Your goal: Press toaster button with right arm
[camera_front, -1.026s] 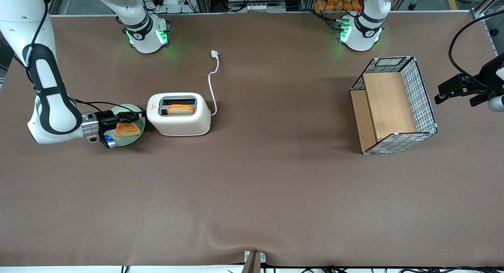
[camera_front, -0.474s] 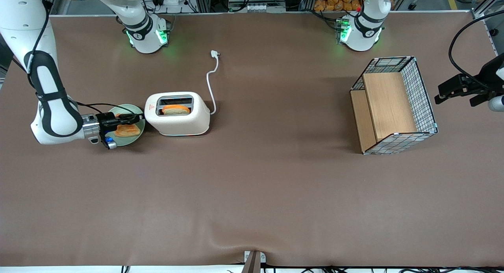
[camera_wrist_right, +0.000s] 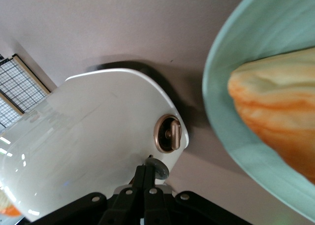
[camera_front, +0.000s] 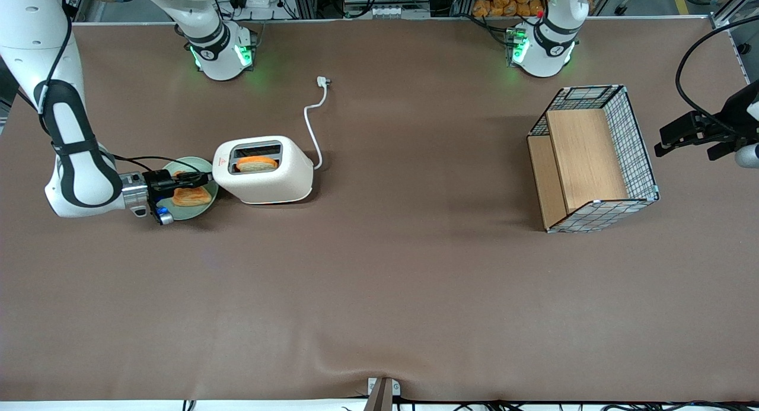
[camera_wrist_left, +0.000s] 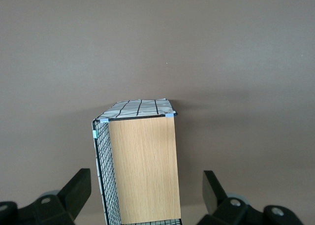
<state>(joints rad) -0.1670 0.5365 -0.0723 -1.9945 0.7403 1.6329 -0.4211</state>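
Observation:
The cream-white toaster [camera_front: 264, 177] stands on the brown table with a slice of toast [camera_front: 256, 163] in one slot. Its narrow end faces the right arm [camera_front: 77, 162]. My gripper [camera_front: 206, 175] hangs low over a green plate, fingers shut together, tips at that narrow end. In the right wrist view the toaster [camera_wrist_right: 93, 136] fills much of the frame. The shut gripper [camera_wrist_right: 147, 172] touches the small grey toaster button [camera_wrist_right: 159, 169], just beside a round bronze dial [camera_wrist_right: 168, 133]. The button is hidden in the front view.
A pale green plate [camera_front: 188, 212] with a toast slice [camera_front: 191, 196] lies under my gripper; it also shows in the right wrist view [camera_wrist_right: 231, 87]. The white cord [camera_front: 309, 123] runs to a plug [camera_front: 322, 80]. A wire basket with wooden shelf [camera_front: 593, 159] stands toward the parked arm's end.
The toaster has slid and turned toward the working arm's end, and its cord has bent with it. My gripper has drawn back slightly the same way.

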